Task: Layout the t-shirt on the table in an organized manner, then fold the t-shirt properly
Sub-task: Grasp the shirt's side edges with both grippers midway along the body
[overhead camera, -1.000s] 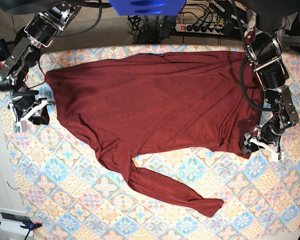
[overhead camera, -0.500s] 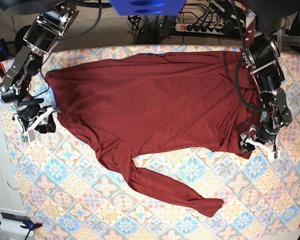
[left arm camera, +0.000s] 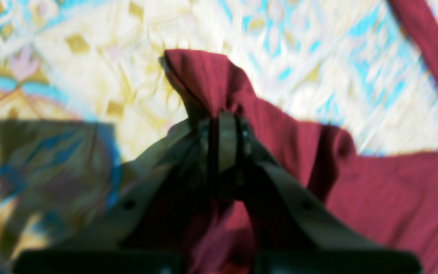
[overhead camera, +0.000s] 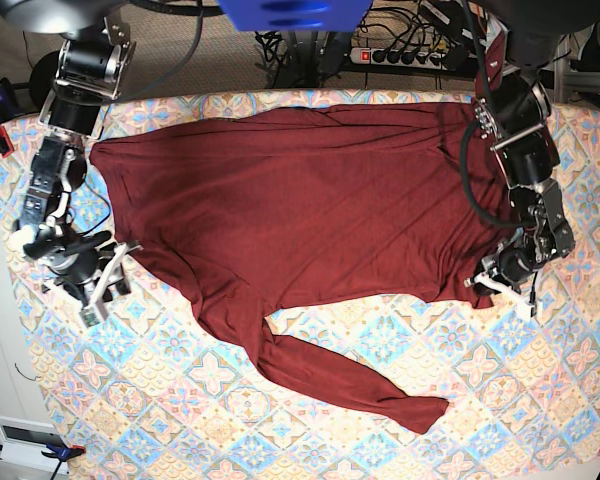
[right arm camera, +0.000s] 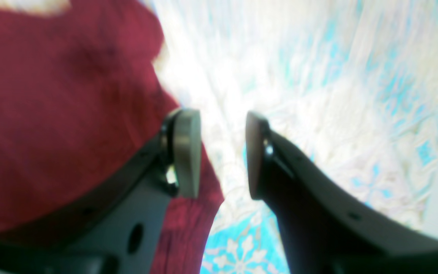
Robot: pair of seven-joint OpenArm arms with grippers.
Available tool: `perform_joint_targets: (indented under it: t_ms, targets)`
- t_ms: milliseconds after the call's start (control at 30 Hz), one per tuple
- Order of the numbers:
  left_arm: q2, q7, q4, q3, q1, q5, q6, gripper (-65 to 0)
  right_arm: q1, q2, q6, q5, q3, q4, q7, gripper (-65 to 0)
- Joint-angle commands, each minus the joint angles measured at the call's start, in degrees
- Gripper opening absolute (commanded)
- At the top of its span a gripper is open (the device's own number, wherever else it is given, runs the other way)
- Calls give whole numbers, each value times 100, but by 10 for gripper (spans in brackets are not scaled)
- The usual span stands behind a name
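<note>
Our left gripper (left arm camera: 224, 133) had its jaws pinched tight on a bunched corner of the t-shirt (overhead camera: 310, 200), while our right gripper (right arm camera: 221, 152) stood about half open, 1 pad over the cloth's edge, holding nothing. The shirt lay spread across the table (overhead camera: 380, 340), 1 long sleeve trailing toward the near edge. We judged it light, limp and prone to bunching, best gripped at hem corners and shoulders. The fabric was thin, matte maroon knit; the table's cover bore pastel diamond tiles.
</note>
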Motion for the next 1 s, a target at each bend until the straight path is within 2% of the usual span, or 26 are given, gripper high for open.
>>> perform_joint_targets:
  t_ms: [0,200,267,533,733,967]
  targets:
    - [-69,17,382,1,29,-66,-28,-650,280,83,10,62,-151,13,252,-458]
    - [-113,527,1850,-25,645,-699,-28,-650,667,92,10,-201,-1065,-849,577,-460]
    - [-253,554,2096,-25,838,-910,-28,-650,764,92,10,-201,-1241,-972,612,-460]
    - [-570,554,2342,-25,1190,-1806,-28,-650,1168,92,10,-210,-1777,-1684,955,-456]
    - [-605,554,2325,-25,1190,-1929,-28,-650,1274,92,10,-210,-1892,-2062,1060,-356]
    - [-570,554,2325,-25,1190,-1929,-28,-650,1362,92,10,-210,-1892,-2616,1342,-351]
